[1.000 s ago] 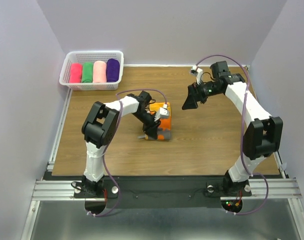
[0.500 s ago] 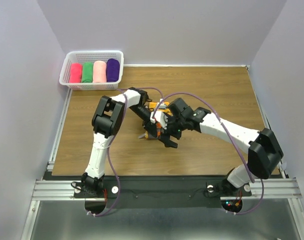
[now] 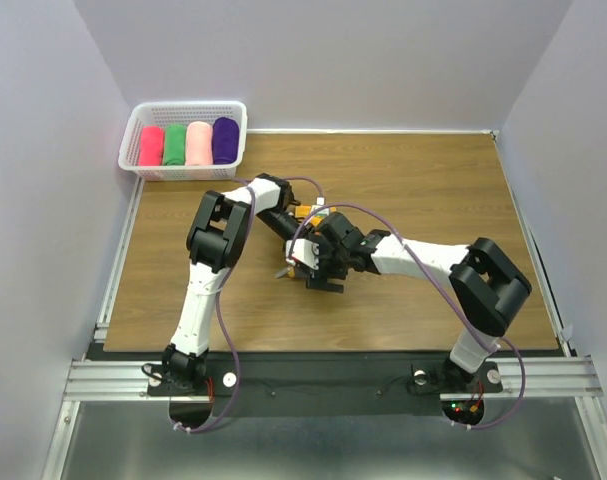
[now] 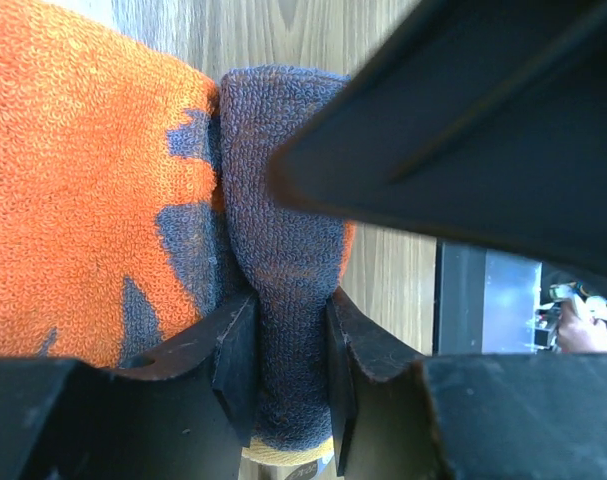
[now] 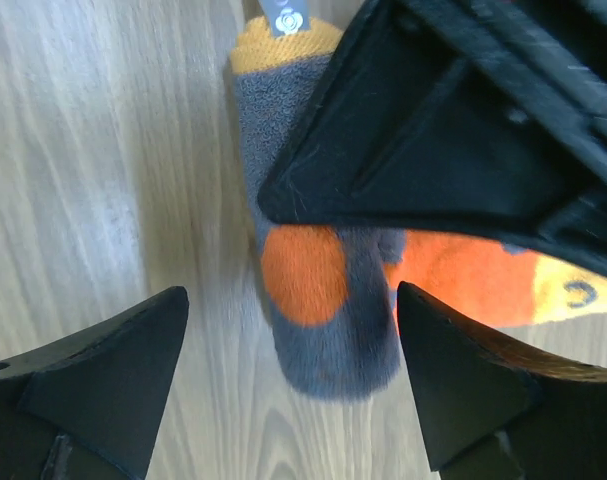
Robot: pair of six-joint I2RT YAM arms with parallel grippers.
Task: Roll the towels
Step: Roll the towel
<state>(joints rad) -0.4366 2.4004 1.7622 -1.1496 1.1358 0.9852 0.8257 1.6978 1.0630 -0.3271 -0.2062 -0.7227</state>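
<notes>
One risk: right gripper (image 5: 288, 375), open astride orange towel (image 4: 83, 200) from 3 o'clock, clips left gripper (image 4: 288, 350) pinching its fold, loosening the roll.

In the left wrist view, the orange towel (image 4: 83, 180) is cut off by the top and left edges, and the part ahead and to the right of the left end effector (image 4: 291, 350) is masked by a blurred black body (image 4: 463, 130). In the right wrist view, the towel's lettering (image 5: 581, 292) is cropped at the edge right of the right end effector (image 5: 291, 300).
</notes>
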